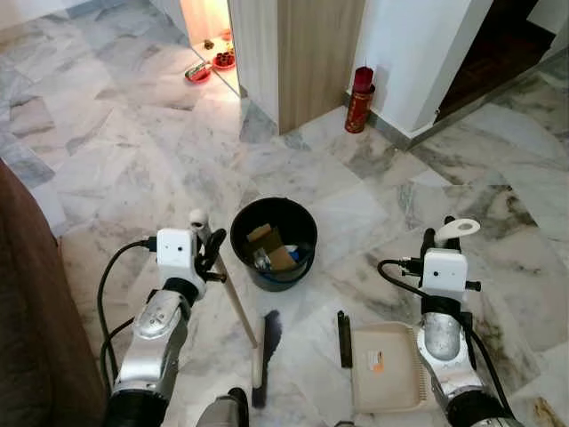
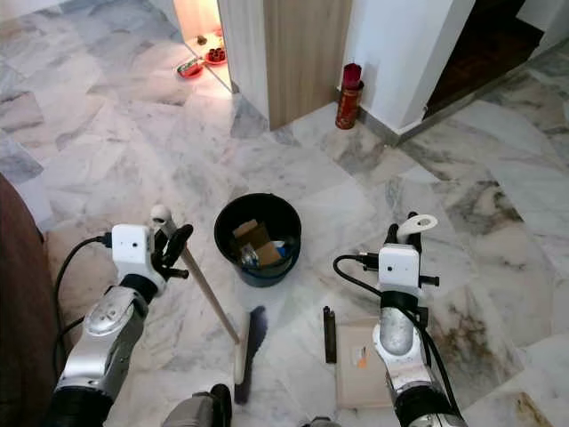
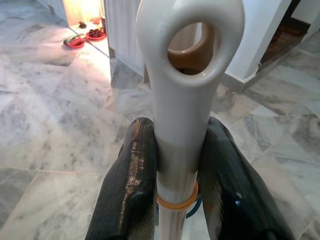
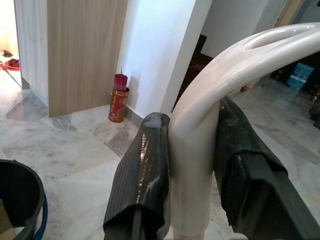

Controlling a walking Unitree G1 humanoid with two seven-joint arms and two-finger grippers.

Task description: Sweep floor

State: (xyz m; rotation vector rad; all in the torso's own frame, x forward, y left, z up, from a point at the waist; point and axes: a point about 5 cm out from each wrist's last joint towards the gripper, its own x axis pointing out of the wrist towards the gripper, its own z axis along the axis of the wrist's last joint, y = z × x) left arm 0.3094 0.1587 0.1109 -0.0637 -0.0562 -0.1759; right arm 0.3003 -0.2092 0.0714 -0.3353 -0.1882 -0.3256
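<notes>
From the head views the broom (image 1: 258, 356) head rests on the floor (image 1: 116, 160) beside the dustpan (image 1: 384, 366), near the bin (image 1: 273, 240) — a careless stroke could tip it; in the wrist views, the left end effector (image 3: 181, 175) clamps the broom's glossy handle top and the right end effector (image 4: 192, 175) the dustpan's curved handle — either could slip or twist.

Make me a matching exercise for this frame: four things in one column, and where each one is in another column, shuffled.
1. broom
2. dustpan
3. black bucket
4. red canister

a. by the white wall's corner
b. held by the right gripper
c. on the floor between the two arms
d. held by the left gripper

Pairs: 1-d, 2-b, 3-c, 4-a
</notes>
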